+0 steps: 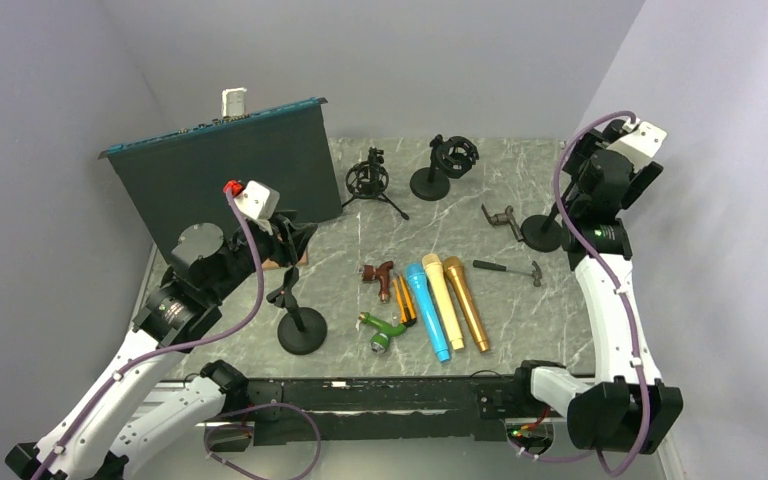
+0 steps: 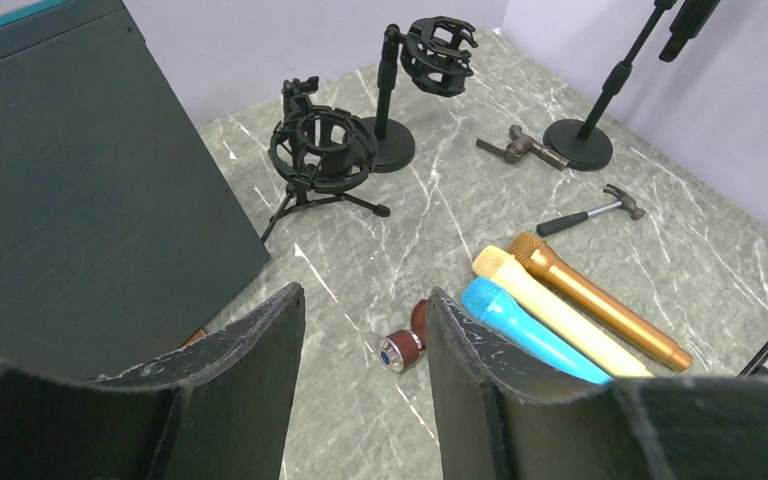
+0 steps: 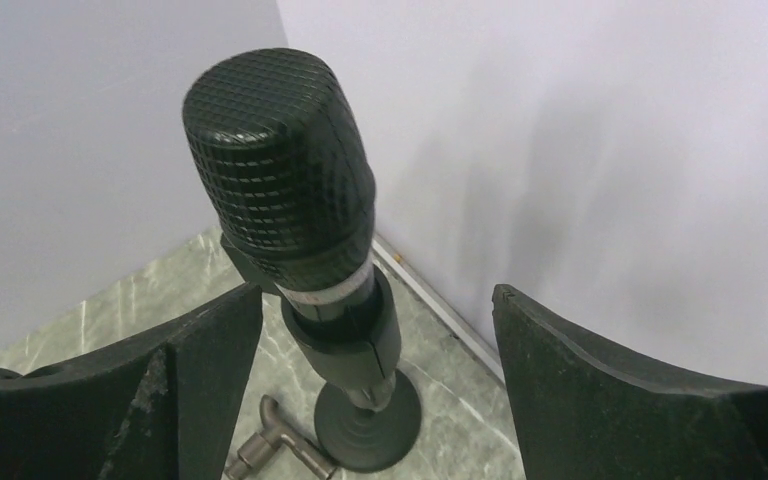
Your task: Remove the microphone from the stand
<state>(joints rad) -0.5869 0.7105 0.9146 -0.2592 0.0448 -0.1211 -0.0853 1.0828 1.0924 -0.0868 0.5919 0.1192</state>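
Far right on the marble surface (image 1: 540, 320), the round-based stand (image 1: 541, 232) is upright by the wall (image 3: 610, 150), black microphone (image 3: 280, 160) seated in the clip (image 3: 345, 335) at its top. Approach step here: the right fingers (image 3: 580, 370) are spread wide either side of the mesh head, no grip yet. Next they likely need to close on the body and lift it clear. Left fingers (image 2: 250, 360) hang open, empty, well apart. Only the right wrist view shows the right fingers' gap; from above, the right arm (image 1: 600, 190) hides the microphone.

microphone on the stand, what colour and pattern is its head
Microphone head: black, diamond-grid texture; right wrist view shows it best.
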